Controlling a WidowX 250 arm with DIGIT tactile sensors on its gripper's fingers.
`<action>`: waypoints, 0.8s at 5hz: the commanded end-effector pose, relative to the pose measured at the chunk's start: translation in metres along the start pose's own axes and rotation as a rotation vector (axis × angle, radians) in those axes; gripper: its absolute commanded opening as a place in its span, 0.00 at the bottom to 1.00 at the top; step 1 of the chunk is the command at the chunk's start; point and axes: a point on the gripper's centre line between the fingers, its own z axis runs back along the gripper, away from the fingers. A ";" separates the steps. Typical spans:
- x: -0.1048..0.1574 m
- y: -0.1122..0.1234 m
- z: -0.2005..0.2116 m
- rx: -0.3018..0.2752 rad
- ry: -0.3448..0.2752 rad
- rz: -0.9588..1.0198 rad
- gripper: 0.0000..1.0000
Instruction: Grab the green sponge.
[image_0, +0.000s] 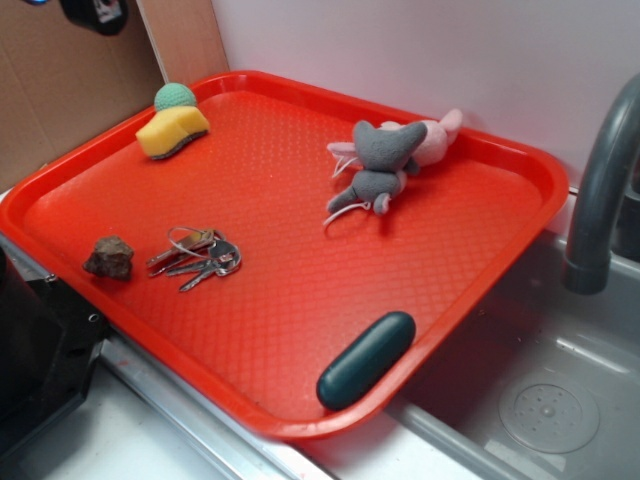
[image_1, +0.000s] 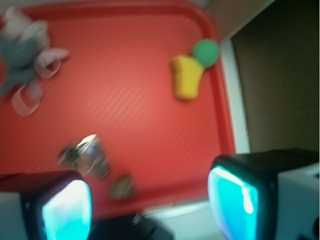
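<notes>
Sitting near the tray's (image_0: 60, 190) far left corner, the green sponge (image_0: 172, 131) touched a yellow one — nothing held it. The gripper (image_1: 150, 200) hung well apart, claw wide — probably ready to reach over.

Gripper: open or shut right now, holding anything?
Gripper: open, holding nothing; the green sponge lies untouched at the tray's far corner.

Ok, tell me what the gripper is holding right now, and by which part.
Nothing. The gripper is open, with nothing between its fingers. The green sponge lies untouched in the tray's far corner.
</notes>
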 end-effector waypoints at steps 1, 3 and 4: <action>0.024 0.031 -0.070 -0.113 -0.065 0.028 1.00; 0.024 0.031 -0.070 -0.113 -0.065 0.028 1.00; 0.033 0.046 -0.116 -0.144 -0.049 0.224 1.00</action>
